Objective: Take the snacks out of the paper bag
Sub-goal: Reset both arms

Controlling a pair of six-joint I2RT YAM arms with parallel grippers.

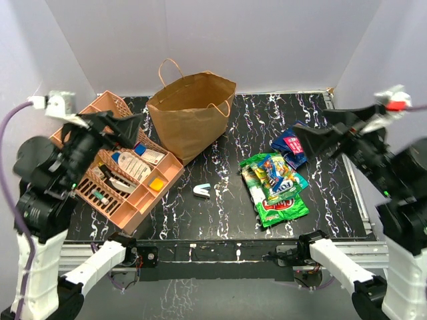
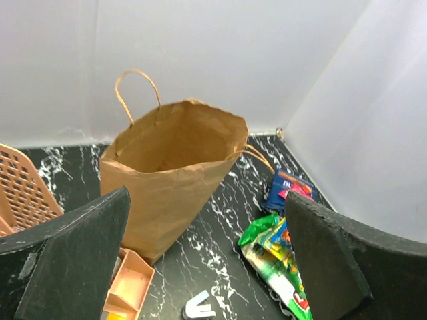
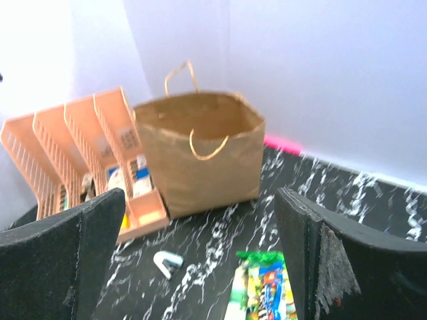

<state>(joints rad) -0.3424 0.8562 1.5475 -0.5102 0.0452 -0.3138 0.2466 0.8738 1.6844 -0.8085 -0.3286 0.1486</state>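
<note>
The brown paper bag [image 1: 190, 113] stands upright and open at the back middle of the table; no packet shows in the part of its inside that I can see in the left wrist view [image 2: 170, 167]. It also shows in the right wrist view [image 3: 203, 150]. The snacks lie on the table right of it: a dark blue packet [image 1: 289, 147], a multicoloured packet [image 1: 273, 175] and a green packet [image 1: 281, 208]. My left gripper [image 1: 130, 127] is open and empty, raised over the orange tray. My right gripper [image 1: 303, 141] is open and empty, raised beside the blue packet.
An orange divided tray [image 1: 127, 200] with small items stands at the left, touching the bag's base. A small white clip [image 1: 202, 191] lies on the black marbled table [image 1: 220, 220] between the tray and the snacks. White walls close in the back and sides.
</note>
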